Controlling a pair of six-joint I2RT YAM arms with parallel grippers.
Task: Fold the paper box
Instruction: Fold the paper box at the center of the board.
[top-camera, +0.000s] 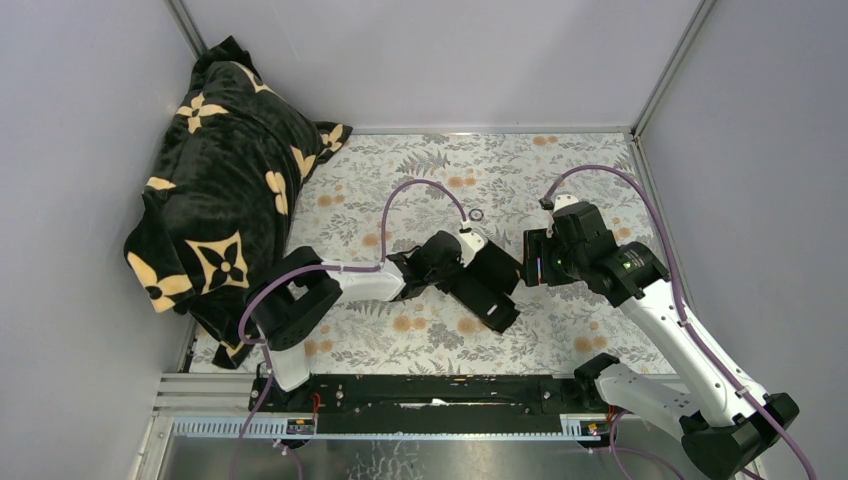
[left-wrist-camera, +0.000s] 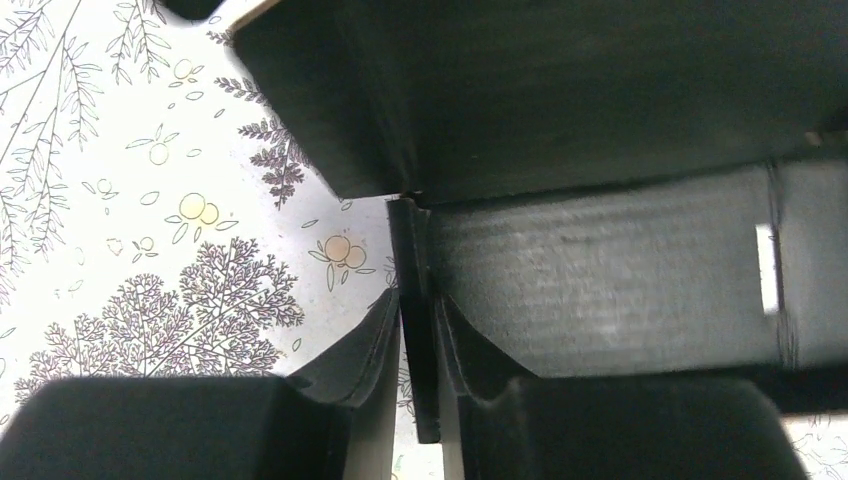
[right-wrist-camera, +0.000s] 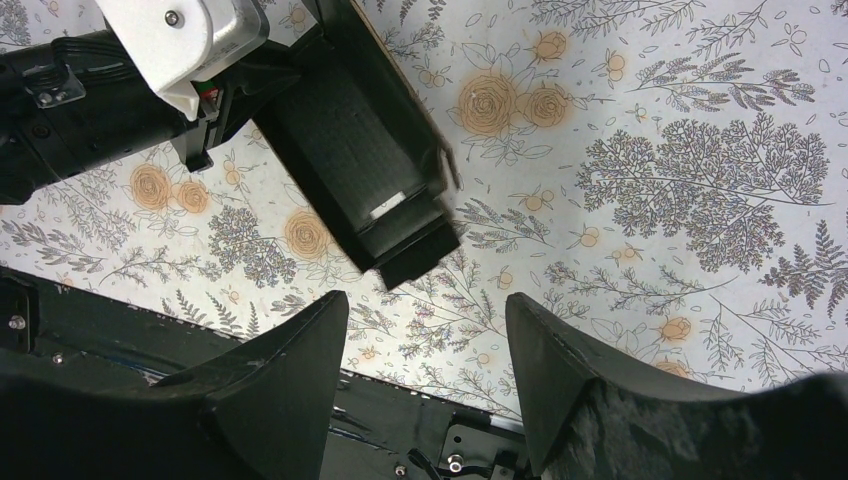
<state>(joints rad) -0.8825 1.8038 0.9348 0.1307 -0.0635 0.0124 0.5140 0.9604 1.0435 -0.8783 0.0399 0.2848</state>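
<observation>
Between the fingers of the left pincer (left-wrist-camera: 412, 405), a thin upright wall of the paper box (right-wrist-camera: 350, 150) is sitting edge-on. The pincer is clenching on it, with both pads pressing close against the card. Beyond those fingertips the rest of the box is spreading out as a shallow, half-formed trough. One broad panel is rising above the gripped wall and another is running off to the pincer's right, while the flowered table (left-wrist-camera: 130, 200) is showing to its left.

Out ahead of the right pincer (right-wrist-camera: 428, 350), apart from its fingertips and off to one side, the box's free end is hanging low over the table. I cannot tell whether it is touching the surface. This pincer is hovering released, its fingers standing wide with the table's pattern and the black rail at its edge showing between them.

The box is looking light and thin. Matte card like this is likely bending at its creases with little push, and just as likely buckling if squeezed in the middle of a panel. The surface is appearing dull rather than glossy, so it is probably not slipping much, though a hold on one wall is leaving it room to pivot. The safer place for the right pincer would be a flap's edge close to a crease, taken across the card's thickness, while the left one is steadying the wall.
</observation>
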